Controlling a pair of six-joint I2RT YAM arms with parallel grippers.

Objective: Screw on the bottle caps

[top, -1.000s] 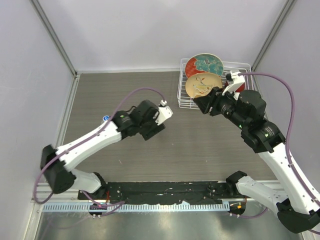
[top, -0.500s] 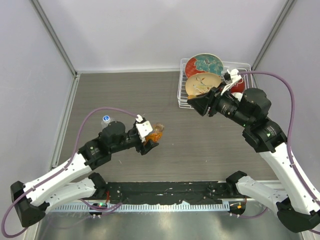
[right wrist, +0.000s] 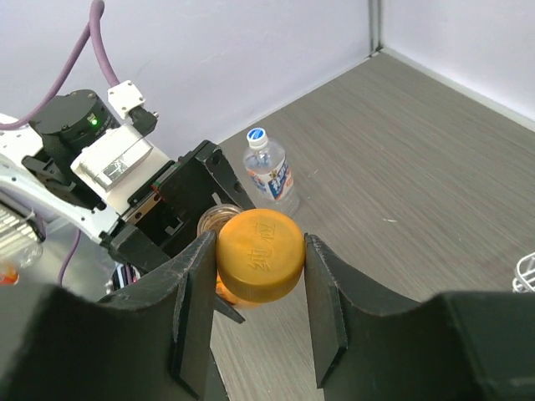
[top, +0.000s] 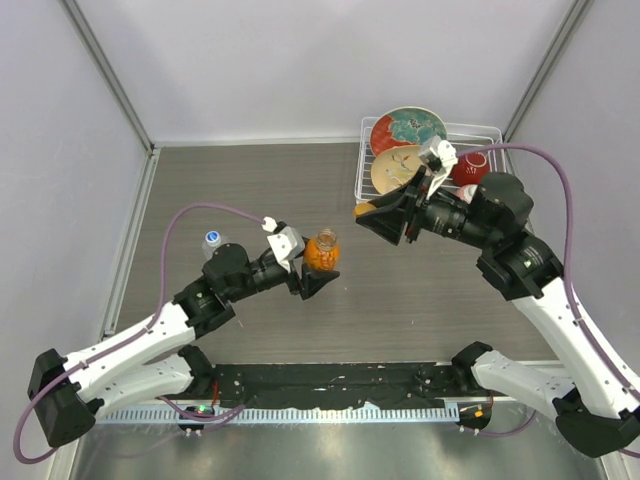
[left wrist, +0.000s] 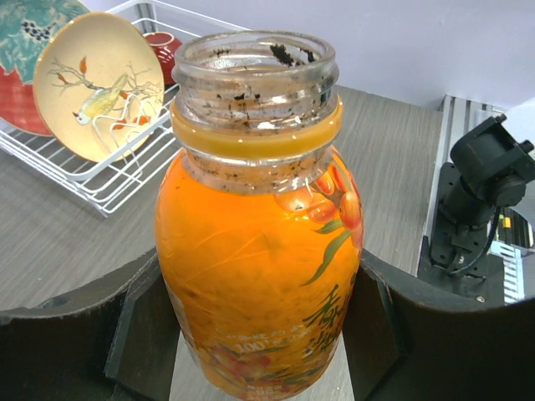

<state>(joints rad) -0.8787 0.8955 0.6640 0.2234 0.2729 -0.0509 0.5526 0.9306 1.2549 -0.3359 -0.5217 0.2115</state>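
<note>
Table: grey wood-grain top (top: 250, 170) that bears everything but what the grippers hold, with pale walls on three sides.
Clear water bottle: stands (top: 213, 240) near the table's left edge, well apart from both grippers; in the right wrist view (right wrist: 269, 171) it is upright with its pale label facing the camera.
Blue-and-white cap: sits on that bottle's neck (right wrist: 257, 135); how tightly it sits cannot be told.
Left gripper: reaches (top: 318, 262) toward the table's middle, jaws clasping the orange bottle from either side.
Orange bottle: held upright (top: 321, 252) between the left jaws; the left wrist view (left wrist: 259, 251) shows its mouth uncovered, dark specks inside the neck, and a fruit label. Its base is clear of the table.
Amber cap: pinched (top: 362, 210) in the right jaws, to the right of the orange bottle and apart from it; in the right wrist view (right wrist: 260, 255) its embossed top faces the camera, with the bottle's mouth just behind it.
Right gripper: jaws closed (right wrist: 255, 276) on the amber cap's rim, pointing left toward the left gripper.
Wire rack: stands (top: 480, 130) at the far right corner.
Plates: a red-and-teal one (top: 410, 128) and a cream one (top: 400, 168) lean on edge in the rack.
Red bowl: rests (top: 470, 168) in the rack, right of the plates.
</note>
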